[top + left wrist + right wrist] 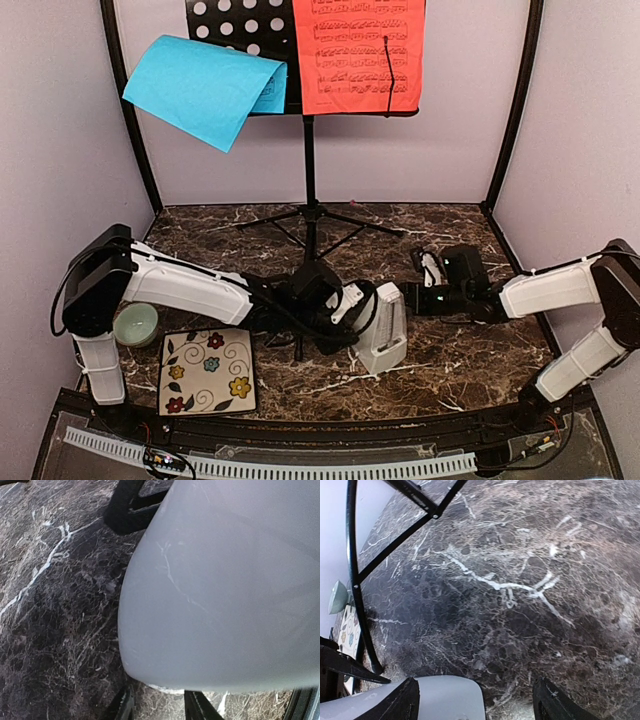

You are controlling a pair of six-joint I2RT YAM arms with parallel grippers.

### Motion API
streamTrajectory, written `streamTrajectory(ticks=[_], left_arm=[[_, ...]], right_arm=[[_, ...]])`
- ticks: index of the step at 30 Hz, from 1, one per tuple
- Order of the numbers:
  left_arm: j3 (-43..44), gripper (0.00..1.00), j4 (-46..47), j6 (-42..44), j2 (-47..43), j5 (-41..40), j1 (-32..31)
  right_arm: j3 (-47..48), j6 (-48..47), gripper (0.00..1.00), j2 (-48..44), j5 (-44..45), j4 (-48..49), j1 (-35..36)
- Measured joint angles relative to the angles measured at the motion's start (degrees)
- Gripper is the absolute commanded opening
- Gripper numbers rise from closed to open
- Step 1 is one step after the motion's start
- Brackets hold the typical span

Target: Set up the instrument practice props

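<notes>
The black perforated music stand [240,30] rises on its pole at the back centre. A red sheet [355,55] rests on its right half. A blue sheet [205,90] droops off its left edge. The whitish pyramid metronome [385,325] stands on the marble between both grippers. My left gripper [355,308] reaches its left face. In the left wrist view the metronome [225,590] fills the upper right, above the tips of my partly spread left gripper [160,700]. My right gripper [418,298] [475,685] stands wide open, with the metronome [440,700] beside its left finger [400,705].
The floral tile [208,370] lies at the front left, with the pale green bowl [135,323] just behind it. The stand's tripod legs [300,215] [357,605] spread over the marble behind the grippers. Purple walls and black corner posts [130,120] close in the table.
</notes>
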Motion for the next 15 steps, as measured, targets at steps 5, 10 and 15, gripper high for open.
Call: streamTrajectory(ticks=[5,10,15], left_arm=[[-3.1,0.7,3.1,-0.3,-1.7,0.2,-0.1],[-9.4,0.87,5.0,3.0,-6.4,-0.2,-0.2],[-11.5,0.89,5.0,9.3,-7.2,-0.3,-0.1]], right_arm=[[0.7,-1.5,0.8,0.4,-3.4,1.2,-0.6],[0.8,-3.1,0.8,-0.3,-6.1,1.1,-2.1],[0.8,-4.5,0.8,-1.1,-8.0,0.6,-3.1]])
